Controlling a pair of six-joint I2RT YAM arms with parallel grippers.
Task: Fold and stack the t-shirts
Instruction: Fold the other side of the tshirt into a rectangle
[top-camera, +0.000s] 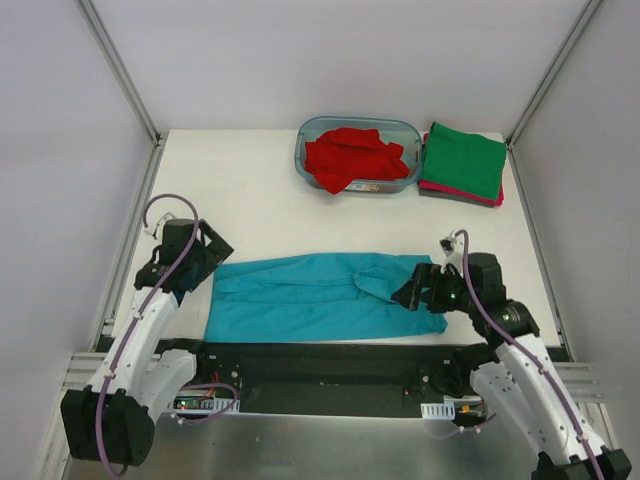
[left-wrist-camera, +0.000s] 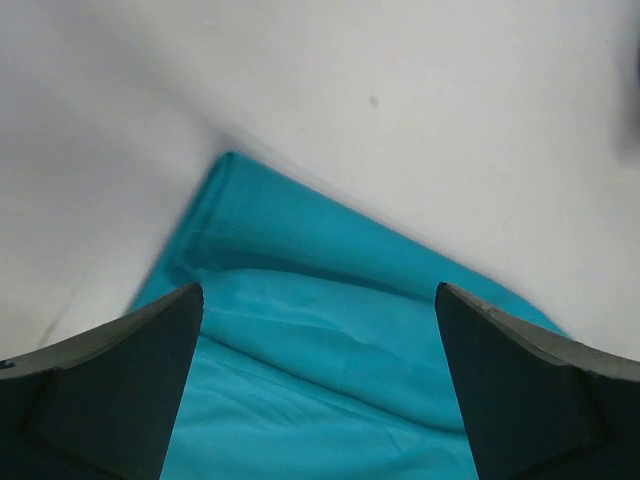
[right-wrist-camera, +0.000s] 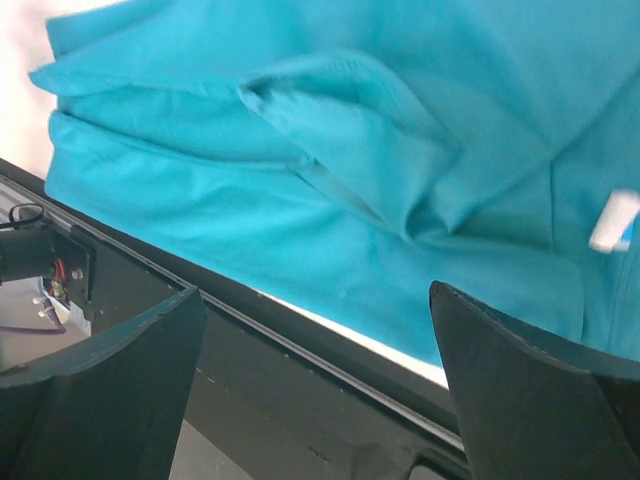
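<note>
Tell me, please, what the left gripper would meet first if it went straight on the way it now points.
Most likely the teal-blue t-shirt, near its left end; the left gripper points at it, though depth is unclear.

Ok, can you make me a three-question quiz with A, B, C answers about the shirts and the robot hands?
1. Where is the red t-shirt? A) in the plastic tub B) flat at the near edge C) draped over an arm
2. What colour tops the folded stack? A) teal B) green C) red
3. How are the left gripper and right gripper? A) both shut on cloth B) one open, one shut C) both open, holding nothing

Answers:
1 A: it lies crumpled inside the tub.
2 B: the green t-shirt covers a magenta t-shirt.
3 C: each one's fingers stand wide apart, and the teal t-shirt lies loose.
</note>
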